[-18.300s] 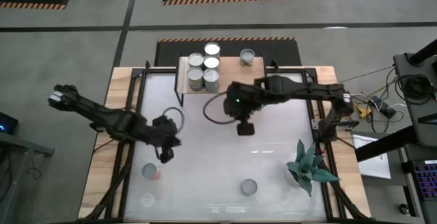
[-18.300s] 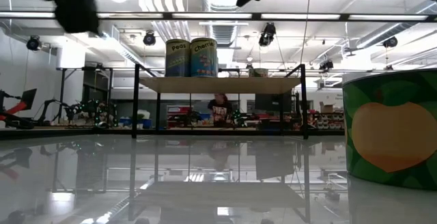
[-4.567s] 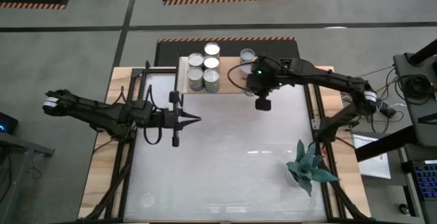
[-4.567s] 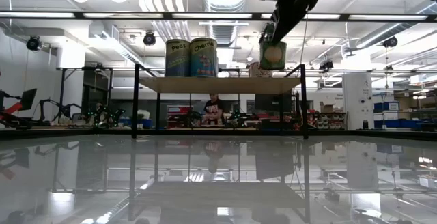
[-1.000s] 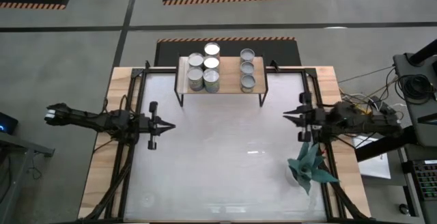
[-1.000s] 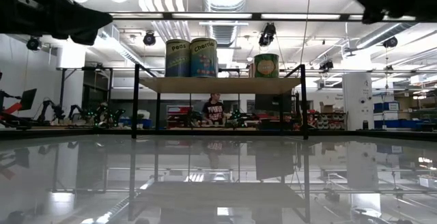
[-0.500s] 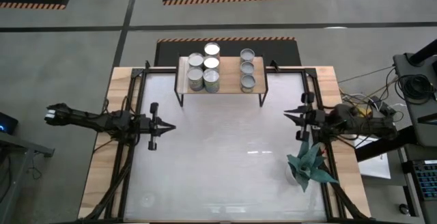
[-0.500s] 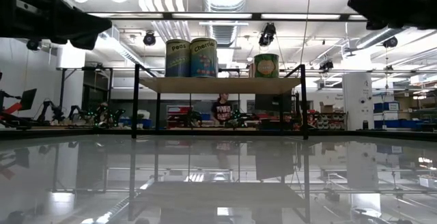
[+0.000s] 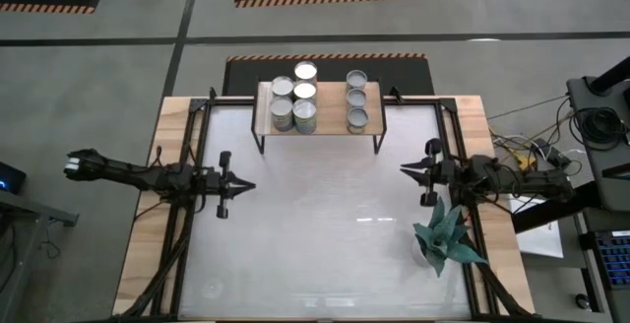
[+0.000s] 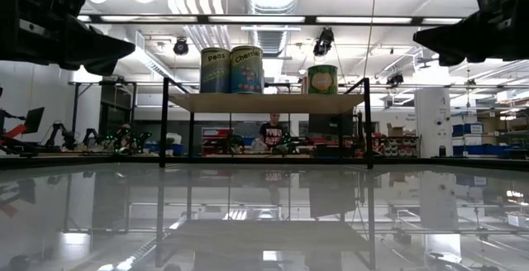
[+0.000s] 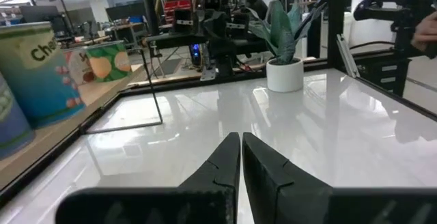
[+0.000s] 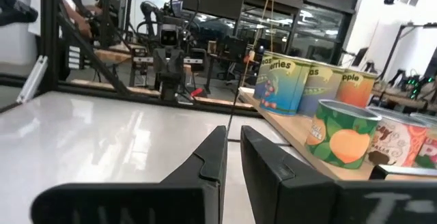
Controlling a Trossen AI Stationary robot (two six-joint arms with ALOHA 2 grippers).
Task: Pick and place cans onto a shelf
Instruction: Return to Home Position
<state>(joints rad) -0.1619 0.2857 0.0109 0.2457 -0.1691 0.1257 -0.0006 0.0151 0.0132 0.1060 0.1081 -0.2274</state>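
Several cans stand upright on the light-wood shelf (image 9: 325,126) at the table's far edge: a cluster (image 9: 293,98) on its left part and a column of three (image 9: 356,97) on its right. They also show in the low view (image 10: 231,68), the left wrist view (image 11: 41,74) and the right wrist view (image 12: 328,111). My left gripper (image 9: 246,184) is shut and empty, level above the table's left side, pointing right. My right gripper (image 9: 404,170) is shut and empty, level above the right side, pointing left. Both are well short of the shelf.
A potted green plant (image 9: 445,239) stands at the table's right, just near of my right arm; it also shows in the left wrist view (image 11: 283,67). The white tabletop (image 9: 325,234) lies between the two grippers. A person (image 10: 271,130) stands in the room beyond the shelf.
My right gripper has moved toward the table's right, and is now level and shut. The cans on the shelf have grown from one to three on its right part.
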